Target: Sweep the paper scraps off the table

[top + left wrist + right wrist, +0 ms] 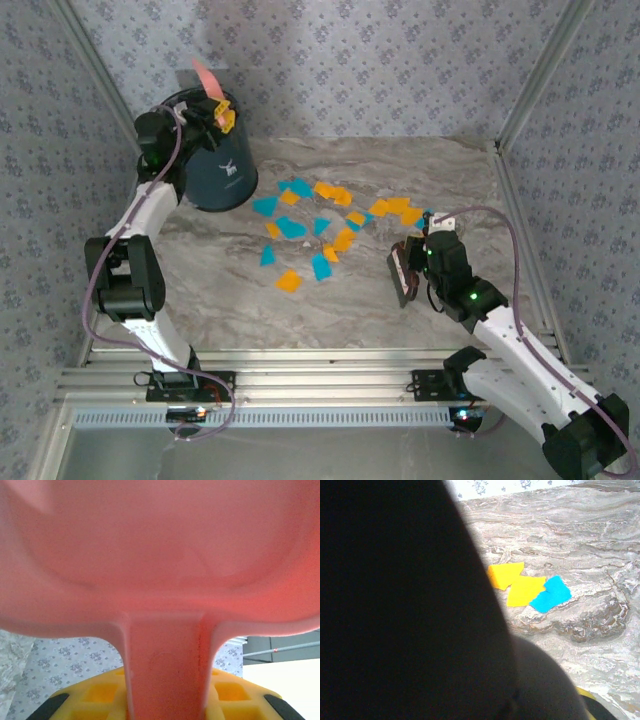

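The left claw is up at the far left corner, closed on the handle of a pink dustpan that it holds over the mouth of a dark round bin. In the left wrist view the yellow fingers sit on either side of that handle, and the dustpan's pan spreads wide across the top. The paper scraps, orange and blue, lie loose across the middle of the table, from just beside the bin to near the right arm; some overlap and others lie apart. The right claw is well above the table at the right end of the scatter, gripping a dark brush that stands tilted beside the nearest scraps. In the right wrist view the brush darkens the left side, and beyond it two orange scraps and one blue scrap lie touching one another on the veined table.
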